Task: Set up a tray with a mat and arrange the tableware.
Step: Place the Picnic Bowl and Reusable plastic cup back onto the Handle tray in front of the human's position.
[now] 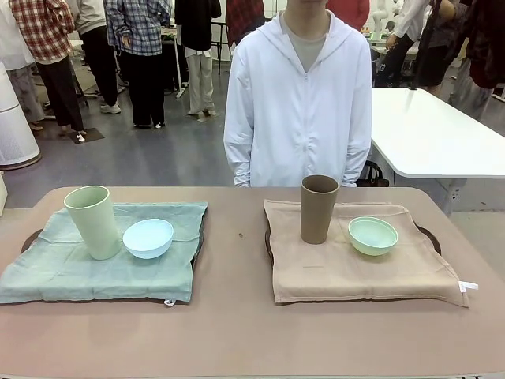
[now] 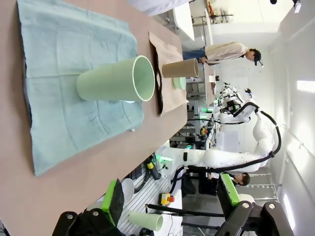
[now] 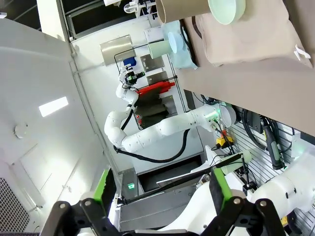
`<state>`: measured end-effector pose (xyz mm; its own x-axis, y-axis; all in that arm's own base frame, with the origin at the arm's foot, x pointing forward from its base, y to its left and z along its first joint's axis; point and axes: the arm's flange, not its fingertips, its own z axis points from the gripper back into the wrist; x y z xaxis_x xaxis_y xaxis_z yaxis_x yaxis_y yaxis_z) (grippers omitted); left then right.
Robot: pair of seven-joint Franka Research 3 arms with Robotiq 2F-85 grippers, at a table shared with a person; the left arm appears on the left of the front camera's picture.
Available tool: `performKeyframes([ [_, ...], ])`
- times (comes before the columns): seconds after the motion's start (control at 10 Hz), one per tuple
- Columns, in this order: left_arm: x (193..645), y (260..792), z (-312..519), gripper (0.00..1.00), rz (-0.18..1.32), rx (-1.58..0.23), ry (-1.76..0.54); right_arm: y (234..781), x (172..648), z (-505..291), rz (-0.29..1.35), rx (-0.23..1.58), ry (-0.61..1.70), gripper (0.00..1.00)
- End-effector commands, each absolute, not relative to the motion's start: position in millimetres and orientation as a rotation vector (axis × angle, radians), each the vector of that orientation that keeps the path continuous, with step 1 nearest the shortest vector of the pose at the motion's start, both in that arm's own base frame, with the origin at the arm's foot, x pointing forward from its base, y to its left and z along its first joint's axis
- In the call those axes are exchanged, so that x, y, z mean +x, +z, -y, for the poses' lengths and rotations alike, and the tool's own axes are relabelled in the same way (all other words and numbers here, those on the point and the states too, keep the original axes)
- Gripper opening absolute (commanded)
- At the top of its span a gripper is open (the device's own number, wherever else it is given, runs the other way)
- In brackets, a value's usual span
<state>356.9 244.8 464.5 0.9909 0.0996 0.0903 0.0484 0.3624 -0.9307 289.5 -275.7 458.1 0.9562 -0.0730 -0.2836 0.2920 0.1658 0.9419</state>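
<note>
mats (image 1: 102, 260): creased cloth; cups (image 1: 318, 209) & bowls (image 1: 372, 235): smooth matt plastic; table (image 1: 237, 332): matt

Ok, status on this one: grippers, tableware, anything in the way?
Left gripper open, right gripper open, both off the table. Pale green cup and light blue bowl on green mat; brown cup and mint bowl on tan mat. Nothing obstructing.
</note>
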Motion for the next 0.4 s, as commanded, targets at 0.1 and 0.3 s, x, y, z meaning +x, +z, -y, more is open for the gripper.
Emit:
performKeyframes([
  [0.1,356.1,465.1,-245.9,1.0,0.142,-1.203,0.034,456.1,287.4,275.5,-0.197,1.375,-0.258,1.0],
  [0.3,356.1,465.1,-245.9,1.0,0.142,-1.203,0.034,456.1,287.4,275.5,-0.197,1.375,-0.258,1.0],
])
